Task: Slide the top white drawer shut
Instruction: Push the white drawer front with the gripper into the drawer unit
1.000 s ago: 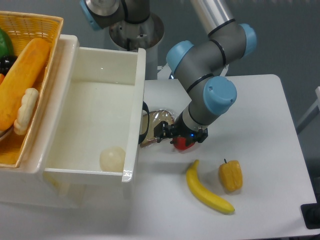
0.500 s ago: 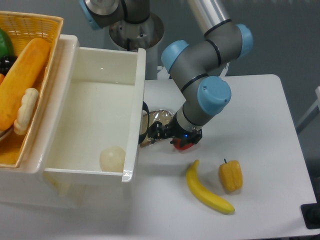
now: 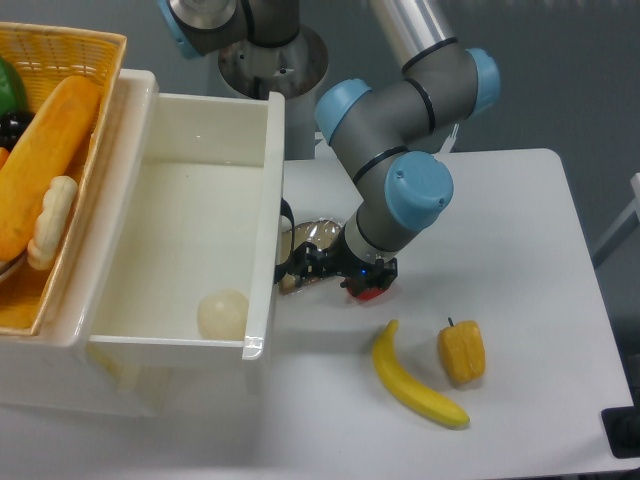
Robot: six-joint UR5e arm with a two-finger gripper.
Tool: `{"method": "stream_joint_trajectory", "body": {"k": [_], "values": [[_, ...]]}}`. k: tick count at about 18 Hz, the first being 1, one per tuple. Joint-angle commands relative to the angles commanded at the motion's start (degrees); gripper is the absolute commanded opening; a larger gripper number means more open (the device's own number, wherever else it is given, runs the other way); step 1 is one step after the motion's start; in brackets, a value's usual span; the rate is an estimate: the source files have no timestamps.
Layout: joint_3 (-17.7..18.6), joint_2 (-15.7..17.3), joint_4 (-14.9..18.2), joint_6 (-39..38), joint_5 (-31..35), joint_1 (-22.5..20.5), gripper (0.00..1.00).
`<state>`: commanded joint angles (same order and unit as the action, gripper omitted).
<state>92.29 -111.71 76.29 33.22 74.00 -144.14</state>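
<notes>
A: Where does the top white drawer (image 3: 180,220) sit, and what borders it?

B: It stands pulled out at the left of the surface (image 3: 500,230), a pale round object (image 3: 223,314) in its near right corner. Its front panel faces right; the curved black handle (image 3: 287,240) projects from that panel. A yellow wicker basket (image 3: 55,60) adjoins its left wall. To the right lie a banana (image 3: 415,385) and a yellow pepper (image 3: 461,351), well apart from the drawer, with bare surface beyond them.

A: And the pincer?

B: My pincer (image 3: 305,265) is low, just beside the handle at the front panel. I cannot tell how far its fingers are spread, nor whether they touch the handle. A red object (image 3: 366,291) shows beneath my wrist.
</notes>
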Motion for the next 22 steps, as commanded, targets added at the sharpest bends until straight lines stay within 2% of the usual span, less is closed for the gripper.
{"method": "stream_joint_trajectory", "body": {"k": [22], "values": [[0.3,2.1,0.3,-0.3,-2.4,4.0,1.00]]}}
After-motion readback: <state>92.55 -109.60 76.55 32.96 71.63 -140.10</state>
